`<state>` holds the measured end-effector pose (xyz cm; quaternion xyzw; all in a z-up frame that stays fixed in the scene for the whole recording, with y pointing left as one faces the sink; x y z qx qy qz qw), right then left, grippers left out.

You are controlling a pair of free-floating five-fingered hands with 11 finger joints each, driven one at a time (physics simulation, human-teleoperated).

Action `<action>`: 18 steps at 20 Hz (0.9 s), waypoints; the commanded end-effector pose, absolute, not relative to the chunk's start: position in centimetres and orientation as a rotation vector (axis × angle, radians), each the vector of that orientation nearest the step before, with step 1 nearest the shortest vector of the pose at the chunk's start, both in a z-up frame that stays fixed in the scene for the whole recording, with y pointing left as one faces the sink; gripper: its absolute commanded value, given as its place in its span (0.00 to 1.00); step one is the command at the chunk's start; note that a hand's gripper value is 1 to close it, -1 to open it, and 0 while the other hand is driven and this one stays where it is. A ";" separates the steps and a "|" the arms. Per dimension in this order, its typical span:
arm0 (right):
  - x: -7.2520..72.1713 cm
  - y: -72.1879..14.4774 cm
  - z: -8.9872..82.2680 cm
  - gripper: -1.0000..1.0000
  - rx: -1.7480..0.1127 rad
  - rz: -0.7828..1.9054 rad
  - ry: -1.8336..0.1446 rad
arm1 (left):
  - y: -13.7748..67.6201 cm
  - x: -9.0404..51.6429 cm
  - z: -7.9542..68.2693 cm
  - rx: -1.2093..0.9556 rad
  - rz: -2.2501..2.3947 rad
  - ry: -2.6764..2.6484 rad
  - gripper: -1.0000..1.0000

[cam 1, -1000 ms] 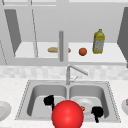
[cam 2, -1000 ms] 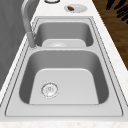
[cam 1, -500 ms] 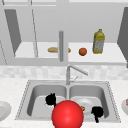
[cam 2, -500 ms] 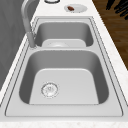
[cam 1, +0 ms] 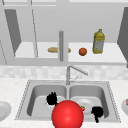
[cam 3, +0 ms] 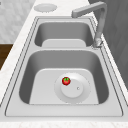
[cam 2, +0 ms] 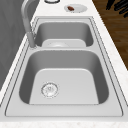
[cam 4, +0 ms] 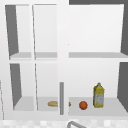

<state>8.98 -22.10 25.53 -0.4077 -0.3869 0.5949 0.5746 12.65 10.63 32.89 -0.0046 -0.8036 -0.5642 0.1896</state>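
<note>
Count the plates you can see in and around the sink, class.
3: one plate in the right basin under a tomato; one on the counter left of the sink; one on the right counter, holding something brown.

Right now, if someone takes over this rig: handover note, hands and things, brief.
Left hand: in the air in front of the left basin, nothing visibly in it.
Right hand: in the air in front of the right basin.
Big red ball: between the two hands in the front view; contact with either cannot be told.
Small red fruit: lies on the plate in the right basin, apart from both hands.
Left basin holds only its drain.
Shelf above: bread roll, orange ball, yellow bottle, all untouched.
</note>
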 end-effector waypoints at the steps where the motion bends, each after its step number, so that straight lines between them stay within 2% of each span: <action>1: 9.0 -22.1 25.5 0.50 -0.955 1.394 -0.906 | 10.3 12.7 32.9 0.114 -1.482 -2.335 0.00; 5: 9.0 -22.1 25.5 0.50 -0.955 1.394 -0.906 | 10.0 12.7 32.9 0.133 -1.474 -2.362 0.00; 9: 9.0 -22.1 25.5 0.50 -0.955 1.394 -0.906 | 10.3 12.5 33.2 0.028 -1.578 -2.293 0.00; 18: 9.0 -22.1 25.5 0.50 -0.955 1.394 -0.906 | 11.2 14.4 35.1 0.067 -1.523 -2.389 0.00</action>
